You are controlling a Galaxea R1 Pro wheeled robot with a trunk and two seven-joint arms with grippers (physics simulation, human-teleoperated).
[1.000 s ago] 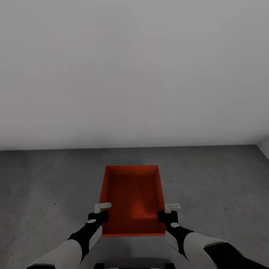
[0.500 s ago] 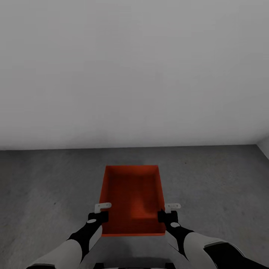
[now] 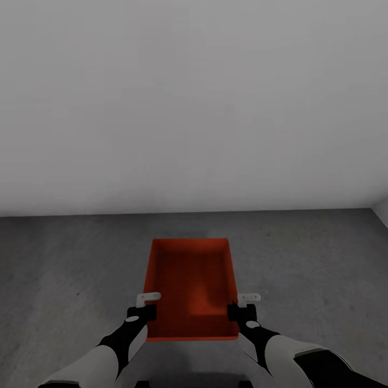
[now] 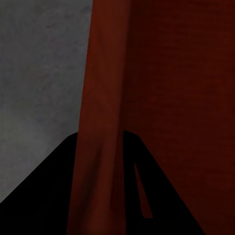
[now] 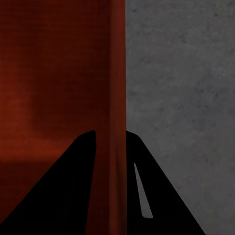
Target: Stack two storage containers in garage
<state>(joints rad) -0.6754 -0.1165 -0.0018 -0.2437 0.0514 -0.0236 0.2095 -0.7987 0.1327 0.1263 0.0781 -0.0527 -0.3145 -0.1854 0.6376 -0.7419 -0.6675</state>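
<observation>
One red-orange storage container (image 3: 189,280) sits low in the middle of the head view, open top up, over the dark grey floor (image 3: 64,269). My left gripper (image 3: 146,305) is shut on its left side wall near the near corner, and my right gripper (image 3: 241,305) is shut on its right side wall. In the left wrist view the dark fingers (image 4: 44,196) straddle the container's red wall (image 4: 100,122). In the right wrist view the fingers (image 5: 73,196) pinch the container's wall (image 5: 117,98) the same way. I cannot tell whether the container rests on the floor or hangs just above it.
A bare pale grey wall (image 3: 194,108) rises straight ahead, meeting the floor a short way beyond the container. A wall corner (image 3: 380,207) shows at the far right. Mottled concrete floor (image 3: 312,269) spreads to both sides of the container.
</observation>
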